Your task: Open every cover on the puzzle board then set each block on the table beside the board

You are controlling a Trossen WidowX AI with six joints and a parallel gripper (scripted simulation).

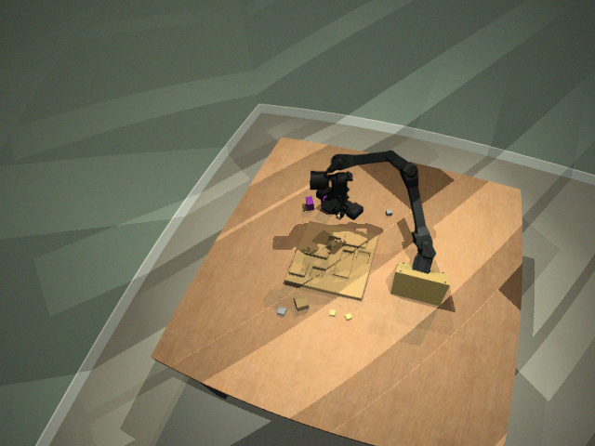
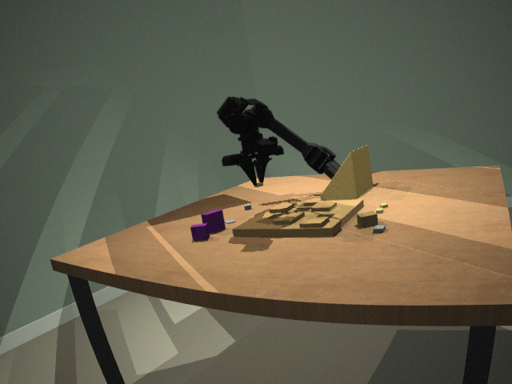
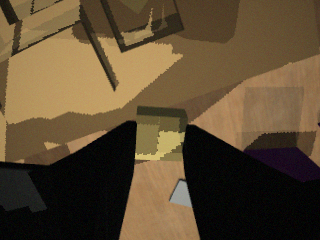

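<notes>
My gripper is shut on a small yellow-olive block and holds it well above the table, a little past the far edge of the tan puzzle board. The board's covers lie shifted at angles, and dark open wells show in the wrist view. Two purple blocks stand on the table left of the board; one of them also shows in the top view beside the gripper.
A small grey-blue block lies on the table under the fingers; another grey block lies further right. An olive block, a grey block and two yellow blocks lie by the board's near side. The arm's yellow base stands right of the board.
</notes>
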